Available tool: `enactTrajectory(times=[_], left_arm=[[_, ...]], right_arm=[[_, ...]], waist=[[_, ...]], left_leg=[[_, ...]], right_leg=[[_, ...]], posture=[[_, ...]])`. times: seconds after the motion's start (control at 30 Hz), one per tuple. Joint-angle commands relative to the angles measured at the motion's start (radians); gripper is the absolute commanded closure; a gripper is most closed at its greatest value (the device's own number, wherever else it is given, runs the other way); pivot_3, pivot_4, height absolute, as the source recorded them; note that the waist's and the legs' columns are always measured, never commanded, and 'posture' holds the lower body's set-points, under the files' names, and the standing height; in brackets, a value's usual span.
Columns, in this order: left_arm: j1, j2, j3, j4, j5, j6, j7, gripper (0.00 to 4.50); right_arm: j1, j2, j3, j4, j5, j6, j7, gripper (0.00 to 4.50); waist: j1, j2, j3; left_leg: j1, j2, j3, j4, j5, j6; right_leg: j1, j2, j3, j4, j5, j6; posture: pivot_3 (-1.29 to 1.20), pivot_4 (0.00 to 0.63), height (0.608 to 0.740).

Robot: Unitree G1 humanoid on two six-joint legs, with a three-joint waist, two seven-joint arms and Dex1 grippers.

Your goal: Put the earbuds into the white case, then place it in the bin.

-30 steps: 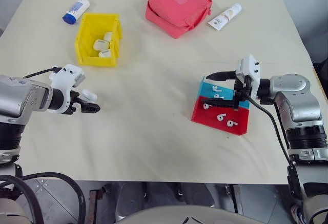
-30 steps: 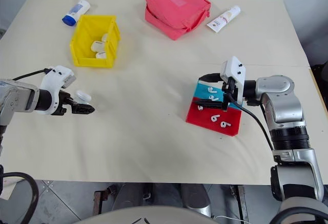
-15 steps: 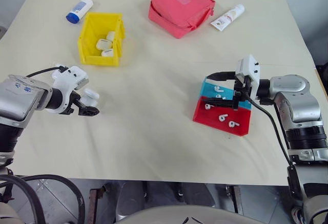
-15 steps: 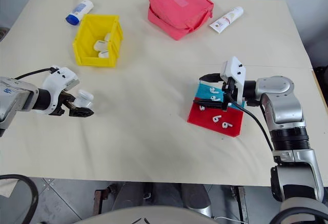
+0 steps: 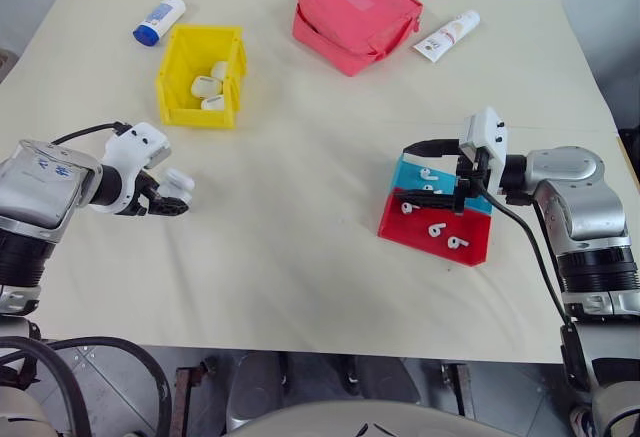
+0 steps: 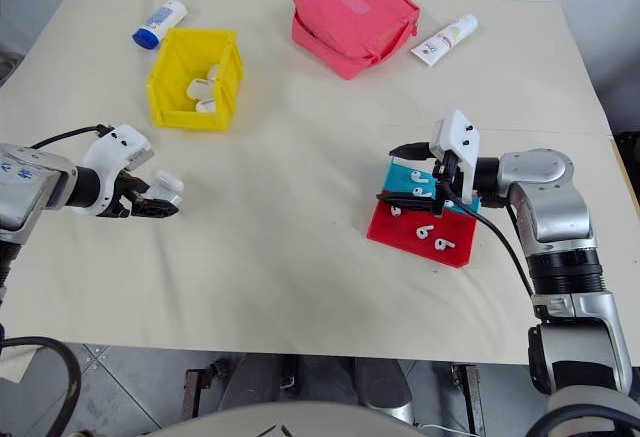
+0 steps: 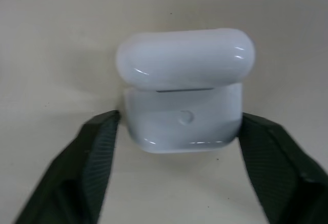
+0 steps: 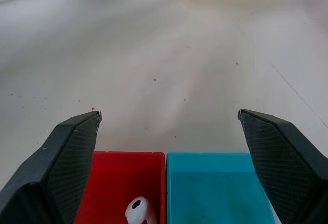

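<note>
left gripper (image 6: 160, 204) clenched on white case (image 7: 184, 88), fingers (image 7: 95, 152) at its lower body, lid ajar | right gripper (image 5: 432, 169) released over red tray (image 5: 436, 242) with earbuds (image 5: 441, 235) | bin (image 5: 178, 92) beyond left gripper | risk: glossy case slips or twists in grip.

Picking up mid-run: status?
Left gripper shut on white case, lid open. Right gripper open over trays, earbuds inside. Path to bin unobstructed.

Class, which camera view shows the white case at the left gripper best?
The left wrist view: the white case sits large between the left gripper's fingers, its lid seam plain. In both eye views it is a small white shape at that gripper.
</note>
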Motion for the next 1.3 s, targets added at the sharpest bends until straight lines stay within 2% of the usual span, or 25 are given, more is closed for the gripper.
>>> enactTrajectory(times=[0.03, 0.2, 0.33, 0.4, 0.5, 0.63, 0.7, 0.83, 0.97, 1.2, 1.3], left_arm=[[0.021, -0.004, 0.002, -0.015, 0.005, 0.059, -0.007, 1.73], [0.062, -0.013, 0.088, -0.079, -0.02, 0.066, 0.009, 1.73], [0.159, -0.134, 0.3, -0.187, -0.09, -0.19, 0.02, 1.73], [0.201, -0.195, 0.356, -0.205, -0.103, -0.31, 0.022, 1.73], [0.252, -0.321, 0.414, -0.177, -0.126, -0.608, -0.02, 1.73], [0.231, -0.471, 0.42, -0.085, -0.144, -0.939, -0.093, 1.73], [0.197, -0.541, 0.418, -0.032, -0.168, -1.046, -0.136, 1.73], [0.141, -0.62, 0.374, 0.065, -0.142, -1.185, -0.191, 1.73], [0.138, -0.69, 0.318, 0.084, -0.174, -1.228, -0.273, 1.73], [0.187, -0.744, 0.23, 0.032, -0.149, -1.219, -0.278, 1.73], [0.21, -0.756, 0.219, 0.001, -0.141, -1.213, -0.247, 1.73]], right_arm=[[-0.007, -0.015, -0.022, -0.027, 0.014, -0.004, -0.002, 0.0], [-0.007, -0.019, -0.026, -0.024, 0.012, -0.006, -0.006, 0.0], [0.001, -0.022, -0.032, -0.038, 0.017, 0.002, -0.017, 0.0], [0.012, -0.023, -0.035, -0.056, 0.022, 0.011, -0.024, 0.0], [0.042, -0.026, -0.044, -0.099, 0.032, 0.032, -0.039, 0.0], [0.091, -0.039, -0.059, -0.167, 0.051, 0.065, -0.06, 0.0], [0.112, -0.047, -0.067, -0.198, 0.06, 0.081, -0.071, 0.0], [0.159, -0.055, -0.081, -0.263, 0.075, 0.115, -0.095, 0.0], [0.243, -0.085, -0.113, -0.369, 0.094, 0.161, -0.134, 0.0], [0.337, -0.191, -0.147, -0.472, 0.055, 0.201, -0.182, 0.0], [0.343, -0.246, -0.183, -0.531, 0.113, 0.317, -0.19, 0.0]], waist=[[-0.001, 0.0, 0.0], [-0.005, 0.0, 0.0], [0.0, 0.0, 0.0], [0.005, 0.0, 0.0], [0.005, 0.0, 0.0], [0.005, 0.0, 0.0], [0.008, 0.0, 0.0], [0.007, 0.0, 0.0], [0.006, 0.0, 0.0], [0.004, 0.0, 0.0], [0.005, 0.0, 0.0]], left_leg=[[0.0, 0.0, 0.0, 0.0, 0.0, 0.0], [0.0, 0.0, 0.0, -0.001, 0.0, 0.0], [-0.001, 0.0, 0.0, 0.0, 0.0, 0.0], [-0.002, 0.0, -0.001, 0.001, 0.0, 0.0], [-0.004, 0.0, -0.002, 0.005, -0.002, 0.002], [-0.005, 0.0, -0.001, 0.007, -0.002, 0.002], [-0.005, 0.0, -0.001, 0.008, -0.002, 0.003], [-0.005, 0.0, -0.001, 0.009, -0.003, 0.003], [-0.004, 0.0, -0.001, 0.009, -0.003, 0.003], [-0.005, 0.001, -0.001, 0.009, -0.003, 0.004], [-0.004, 0.001, -0.001, 0.009, -0.003, 0.004]], right_leg=[[0.0, 0.0, 0.0, 0.0, 0.0, 0.0], [0.0, 0.0, 0.0, 0.002, 0.0, 0.0], [-0.001, -0.001, -0.001, 0.002, 0.0, 0.0], [-0.001, -0.001, -0.001, 0.002, 0.0, 0.0], [-0.002, -0.002, -0.003, 0.001, 0.0, 0.0], [-0.001, -0.001, -0.003, 0.0, 0.0, 0.0], [-0.001, -0.001, -0.003, 0.0, 0.0, 0.0], [-0.001, 0.0, -0.003, 0.0, 0.0, 0.0], [0.0, 0.0, -0.003, 0.001, 0.0, 0.0], [0.0, 0.001, -0.002, -0.001, 0.0, 0.001], [0.001, 0.0, -0.002, -0.001, 0.0, 0.001]], posture=[[0.0, 0.15, 0.74], [0.0, 0.15, 0.74], [0.0, 0.15, 0.74], [0.0, 0.15, 0.74], [0.0, 0.15, 0.74], [0.0, 0.15, 0.74], [0.0, 0.15, 0.74], [0.0, 0.15, 0.74], [0.0, 0.15, 0.74], [0.0, 0.15, 0.74], [0.0, 0.15, 0.74]])
